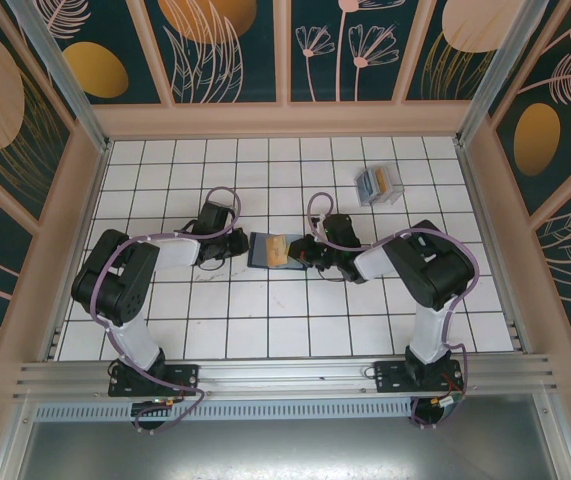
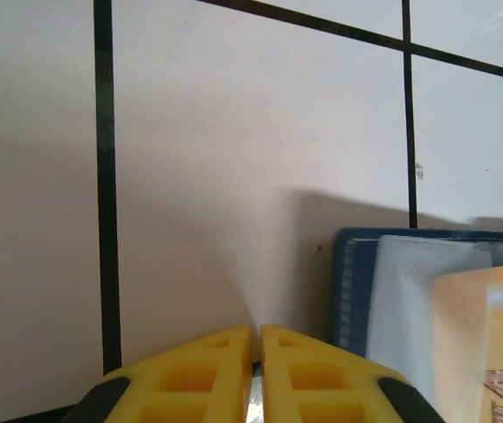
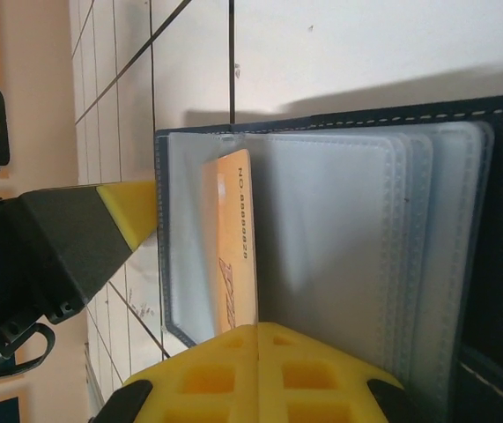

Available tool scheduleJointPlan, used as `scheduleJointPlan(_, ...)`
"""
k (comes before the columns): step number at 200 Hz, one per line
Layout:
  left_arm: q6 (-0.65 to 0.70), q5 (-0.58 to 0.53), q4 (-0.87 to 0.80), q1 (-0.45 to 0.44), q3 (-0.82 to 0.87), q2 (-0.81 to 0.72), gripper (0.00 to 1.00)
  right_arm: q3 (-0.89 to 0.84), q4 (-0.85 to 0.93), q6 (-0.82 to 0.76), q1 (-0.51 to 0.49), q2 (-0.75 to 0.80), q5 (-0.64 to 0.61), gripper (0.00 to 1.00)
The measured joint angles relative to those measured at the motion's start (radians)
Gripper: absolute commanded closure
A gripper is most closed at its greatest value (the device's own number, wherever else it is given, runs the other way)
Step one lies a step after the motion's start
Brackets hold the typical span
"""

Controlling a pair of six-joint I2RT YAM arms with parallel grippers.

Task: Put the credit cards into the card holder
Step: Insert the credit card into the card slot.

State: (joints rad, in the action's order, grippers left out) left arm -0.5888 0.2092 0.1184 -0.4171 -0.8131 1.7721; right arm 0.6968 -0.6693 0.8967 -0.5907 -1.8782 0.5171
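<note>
The dark navy card holder (image 1: 263, 250) lies open on the white tiled table between both arms, its clear sleeves (image 3: 348, 238) facing up. A tan-orange credit card (image 3: 233, 238) stands partly inside a sleeve near the holder's left edge. My right gripper (image 3: 257, 328) is shut, and the card's near end runs into the seam between its yellow fingers. My left gripper (image 2: 256, 330) is nearly shut just off the holder's left edge (image 2: 346, 291), over bare tile; one of its fingertips (image 3: 132, 207) touches that edge. The card (image 2: 484, 335) leans up beside it.
A clear-grey slotted rack (image 1: 378, 184) with several cards stands at the back right. Wooden-framed walls enclose the table, and an aluminium rail (image 1: 285, 375) runs along the near edge. Open tiles lie in front of the holder.
</note>
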Motion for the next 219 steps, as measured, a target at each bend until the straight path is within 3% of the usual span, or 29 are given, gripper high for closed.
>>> scheduleJointPlan(219,-0.022,0.032,0.054,0.006,0.022,0.002,0.90,-0.052,-0.092,0.113,-0.032,0.013,-0.160,1.00)
